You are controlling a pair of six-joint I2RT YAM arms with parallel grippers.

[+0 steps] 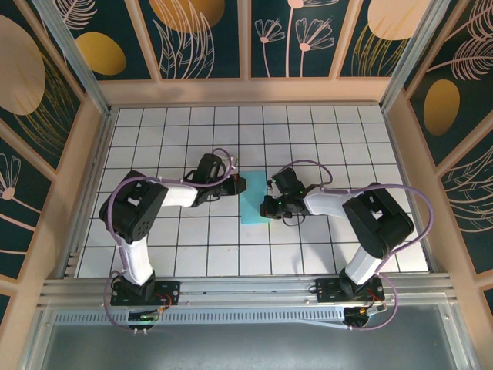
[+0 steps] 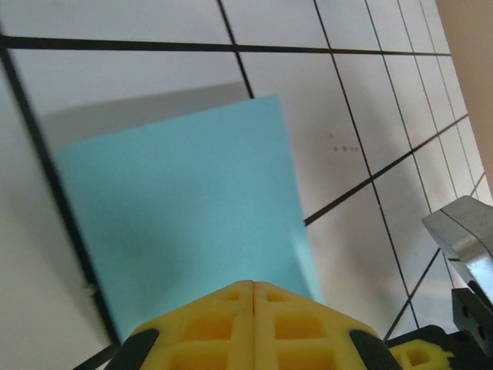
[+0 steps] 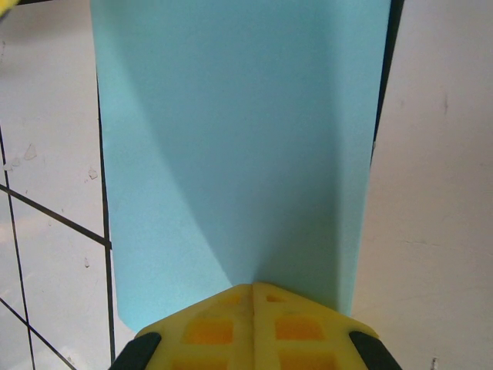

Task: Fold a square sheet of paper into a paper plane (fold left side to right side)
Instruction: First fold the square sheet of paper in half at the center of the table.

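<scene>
The square sheet of paper (image 1: 253, 202) is turquoise-blue and lies flat on the white grid table as a narrow upright rectangle, about one tile wide. It has no pointed dart shape. My left gripper (image 1: 240, 183) is shut, its yellow tips at the paper's upper left edge. In the left wrist view the closed left gripper (image 2: 254, 284) sits over the paper (image 2: 185, 208). My right gripper (image 1: 266, 206) is shut at the paper's lower right edge. In the right wrist view its tips (image 3: 254, 285) rest on the paper (image 3: 239, 139), where a shadow meets them. Nothing shows between either pair of jaws.
The white tiled table (image 1: 347, 139) is walled by wooden rails and patterned panels (image 1: 246, 38). A metal part of the right arm (image 2: 462, 231) shows at the lower right of the left wrist view, close to the left gripper. Purple cables loop above both arms.
</scene>
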